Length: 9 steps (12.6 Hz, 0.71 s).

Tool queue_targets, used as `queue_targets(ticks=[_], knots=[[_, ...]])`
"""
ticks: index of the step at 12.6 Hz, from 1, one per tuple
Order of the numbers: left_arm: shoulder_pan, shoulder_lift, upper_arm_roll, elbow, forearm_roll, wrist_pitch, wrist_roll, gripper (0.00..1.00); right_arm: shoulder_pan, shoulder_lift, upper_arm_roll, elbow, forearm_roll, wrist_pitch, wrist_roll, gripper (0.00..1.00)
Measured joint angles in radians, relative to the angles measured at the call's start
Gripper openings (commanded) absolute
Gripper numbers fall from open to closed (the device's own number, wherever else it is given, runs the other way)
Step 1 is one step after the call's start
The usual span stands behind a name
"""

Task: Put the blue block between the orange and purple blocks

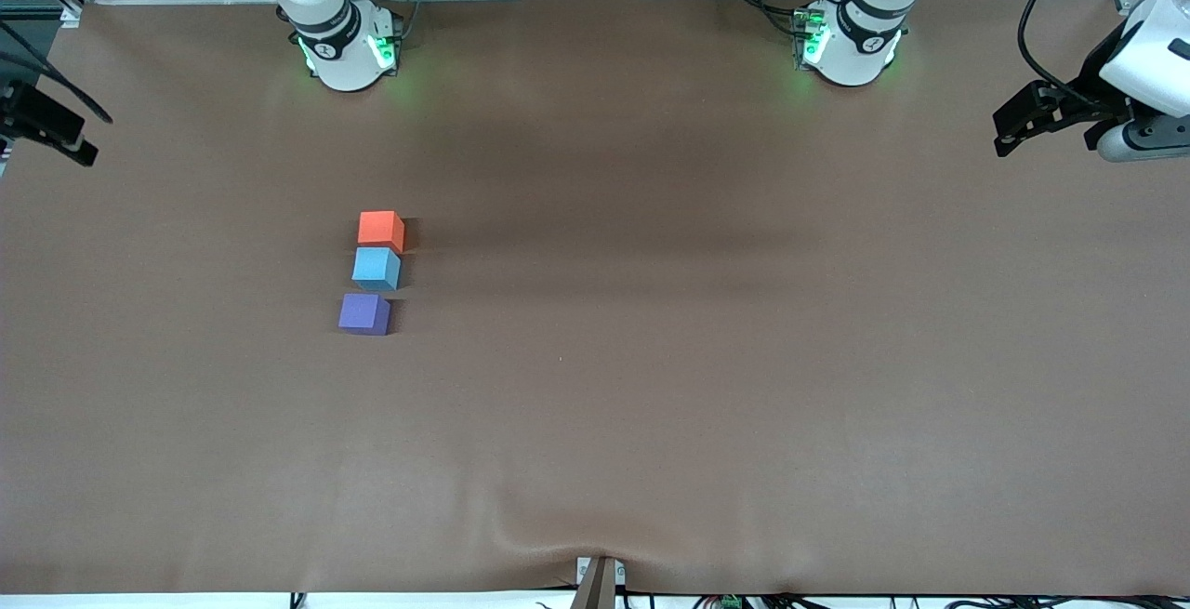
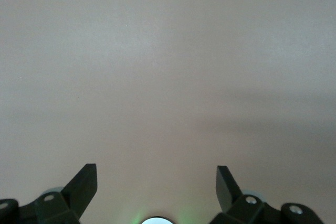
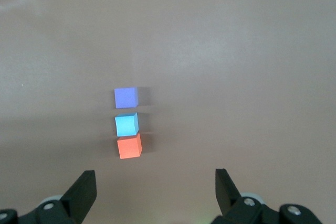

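Observation:
The blue block [image 1: 376, 269] sits on the table between the orange block [image 1: 381, 229] and the purple block [image 1: 363, 313], in one short row toward the right arm's end. The orange block is farthest from the front camera, the purple nearest. The right wrist view shows the same row: purple [image 3: 126, 97], blue [image 3: 126, 124], orange [image 3: 129, 146]. My right gripper [image 3: 155, 174] is open and empty, held high with the row ahead of it; it shows at the edge of the front view [image 1: 82, 137]. My left gripper [image 1: 1002, 130] is open, empty and waits over bare table [image 2: 156, 171].
The brown table cover [image 1: 651, 358] has a small wrinkle at its front edge [image 1: 558, 535]. The two arm bases [image 1: 349, 51] [image 1: 851, 46] stand along the back edge. Cables and equipment lie past that edge.

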Motion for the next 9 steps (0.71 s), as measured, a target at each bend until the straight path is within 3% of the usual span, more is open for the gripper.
queue_targets(ticks=[3, 9], knots=[[0.0, 0.0, 0.0, -0.001, 0.0, -0.002, 0.0, 1.0, -0.002, -0.106, -0.025, -0.17, 0.0, 0.068, 0.003, 1.0], [0.0, -0.023, -0.001, -0.022, 0.0, -0.005, 0.0, 1.0, -0.002, -0.103, -0.029, -0.161, -0.003, 0.114, 0.0, 1.0]])
